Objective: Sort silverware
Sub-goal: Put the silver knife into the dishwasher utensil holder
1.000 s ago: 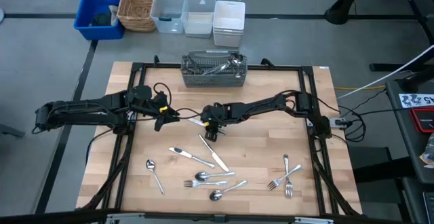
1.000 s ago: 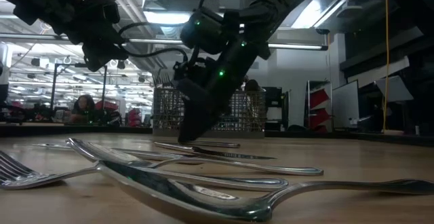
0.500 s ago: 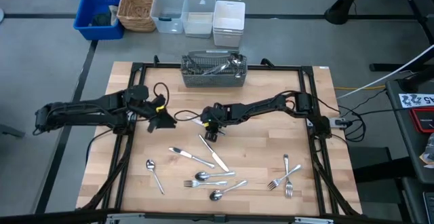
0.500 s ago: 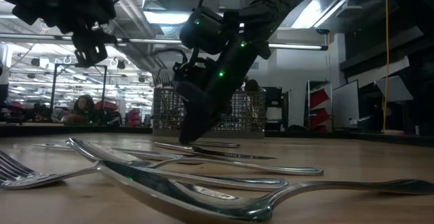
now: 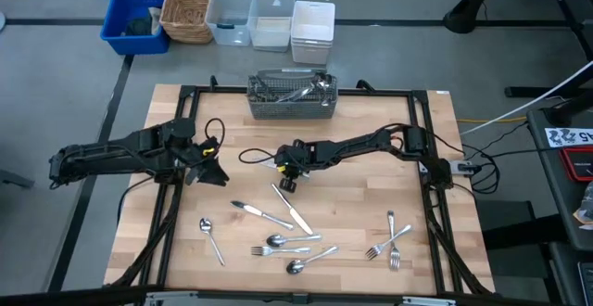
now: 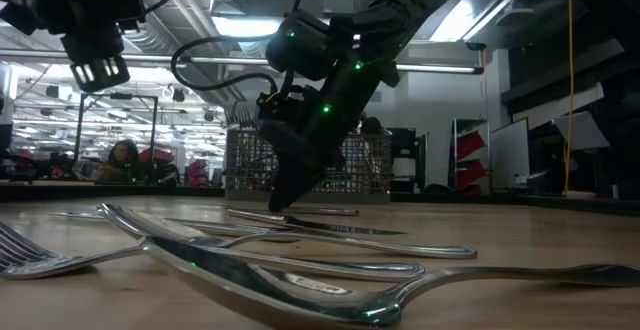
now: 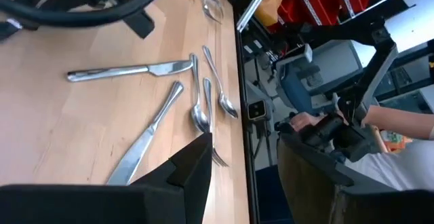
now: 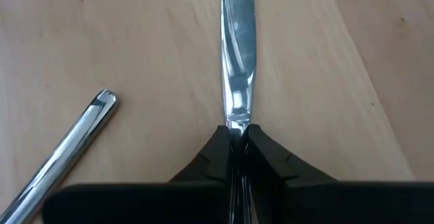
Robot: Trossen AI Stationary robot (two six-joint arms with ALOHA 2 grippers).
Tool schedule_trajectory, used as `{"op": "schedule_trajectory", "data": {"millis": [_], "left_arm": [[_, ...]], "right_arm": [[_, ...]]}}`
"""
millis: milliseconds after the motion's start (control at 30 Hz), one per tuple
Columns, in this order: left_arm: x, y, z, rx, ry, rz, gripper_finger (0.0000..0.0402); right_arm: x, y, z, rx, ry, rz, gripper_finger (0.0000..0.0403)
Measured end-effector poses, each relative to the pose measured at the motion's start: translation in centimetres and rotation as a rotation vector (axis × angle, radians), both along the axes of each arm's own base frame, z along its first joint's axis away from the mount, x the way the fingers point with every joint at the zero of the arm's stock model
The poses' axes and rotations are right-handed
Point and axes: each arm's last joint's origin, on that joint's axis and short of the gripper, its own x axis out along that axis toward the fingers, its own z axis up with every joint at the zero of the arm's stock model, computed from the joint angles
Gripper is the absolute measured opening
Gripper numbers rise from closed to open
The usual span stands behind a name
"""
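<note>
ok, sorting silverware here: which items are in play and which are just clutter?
In play: shiny silver table knife pinched in right gripper; loose silver forks, spoons and knives; grey wire-mesh basket.
Clutter: blue plastic bin; woven wicker basket; clear plastic tubs.

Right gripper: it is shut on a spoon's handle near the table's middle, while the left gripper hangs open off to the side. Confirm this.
Not a spoon. The right wrist view shows the right gripper shut on a table knife, its flat blade running ahead over the wood. The rest holds: the left gripper is open, off to the side.

Shiny silver knife (image 8: 237,61), black end effector (image 8: 237,157), pale wood-grain table (image 5: 371,204).
</note>
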Motion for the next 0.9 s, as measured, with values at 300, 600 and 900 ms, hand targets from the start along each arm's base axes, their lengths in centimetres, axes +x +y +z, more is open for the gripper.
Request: {"op": "schedule_trajectory", "data": {"millis": [300, 600, 900], "left_arm": [[-0.9, -0.2, -0.3, -0.006, 0.045, -0.003, 0.0153], [-1.1, -0.3, -0.6, 0.008, 0.062, -0.012, 0.0153], [-1.1, -0.3, -0.6, 0.027, 0.050, -0.021, 0.0153]], "right_arm": [[0.0, 0.1, 0.0, 0.067, -0.006, -0.015, 0.0039], [1.3, 0.2, 1.5, 0.113, -0.050, -0.008, 0.0039], [2.9, 0.1, 4.7, 0.107, -0.152, -0.003, 0.0039]]}}
